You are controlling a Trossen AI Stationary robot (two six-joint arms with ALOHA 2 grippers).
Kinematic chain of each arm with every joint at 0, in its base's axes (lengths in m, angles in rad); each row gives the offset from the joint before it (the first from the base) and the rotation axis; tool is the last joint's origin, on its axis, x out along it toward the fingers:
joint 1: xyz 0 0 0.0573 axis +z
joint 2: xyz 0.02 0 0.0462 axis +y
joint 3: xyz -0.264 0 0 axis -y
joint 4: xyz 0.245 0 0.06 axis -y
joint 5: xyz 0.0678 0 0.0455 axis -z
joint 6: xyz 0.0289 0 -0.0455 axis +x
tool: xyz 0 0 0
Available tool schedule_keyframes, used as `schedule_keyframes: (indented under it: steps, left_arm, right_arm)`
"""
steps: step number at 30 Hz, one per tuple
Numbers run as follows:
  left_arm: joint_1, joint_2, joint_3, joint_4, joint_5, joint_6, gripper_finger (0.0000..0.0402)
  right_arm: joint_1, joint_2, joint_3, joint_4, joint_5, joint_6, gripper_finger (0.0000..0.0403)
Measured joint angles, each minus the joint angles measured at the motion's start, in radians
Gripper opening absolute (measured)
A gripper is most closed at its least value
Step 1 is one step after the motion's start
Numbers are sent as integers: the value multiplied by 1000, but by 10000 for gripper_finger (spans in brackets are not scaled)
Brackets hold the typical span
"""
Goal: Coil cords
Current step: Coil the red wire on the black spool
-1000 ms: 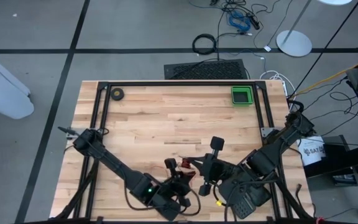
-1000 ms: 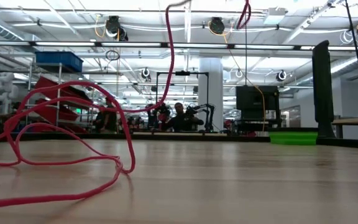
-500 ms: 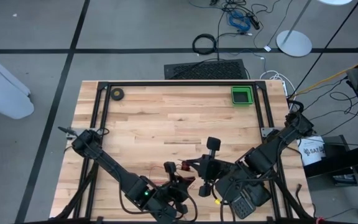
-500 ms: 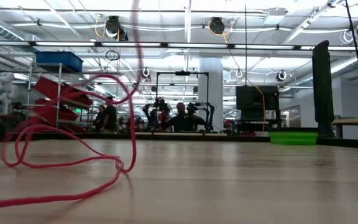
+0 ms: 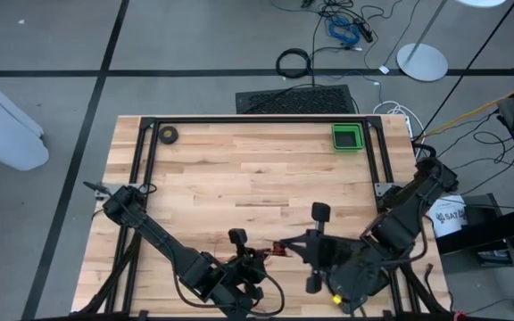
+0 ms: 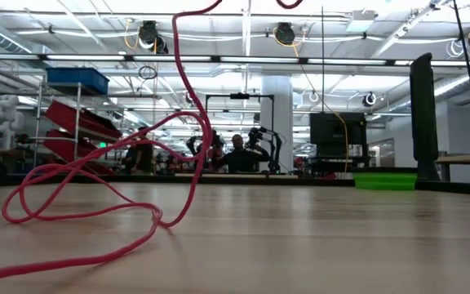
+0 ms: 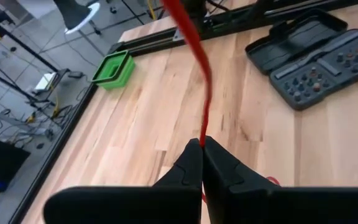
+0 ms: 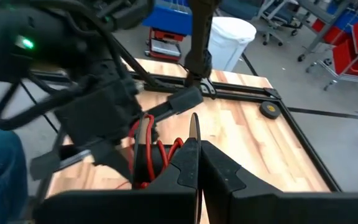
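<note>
The left gripper [image 7: 202, 144] is pinched shut on the red cord [image 7: 194, 53] at lower middle. The right gripper [image 8: 196, 152] is shut too, on the rim of the cord's spool. Mid-coiling; next comes another loop.

both arms well above the table's [image 5: 239, 169] near edge, red cords [image 5: 270, 254] between them

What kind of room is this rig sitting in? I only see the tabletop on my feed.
It looks like a large robotics lab or workshop. The low view shows an open hall with ceiling lights, red bins on shelving, and another robot arm station with a person beyond the wooden table.
</note>
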Motion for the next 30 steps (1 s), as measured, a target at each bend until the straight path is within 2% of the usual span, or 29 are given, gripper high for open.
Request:
schedule_keyframes:
  steps: [15,21,30]
  left_arm:
    - [16,-1,0,-36,-98,-5,0]
    - [33,-1,0,-125,-104,-96,0]
    - [43,-1,0,-56,-106,-109,0]
  right_arm:
    - [45,-11,0,18,-31,11,0]
    - [45,-11,0,19,-36,5,0]
    - [38,-1,0,88,34,-42,0]
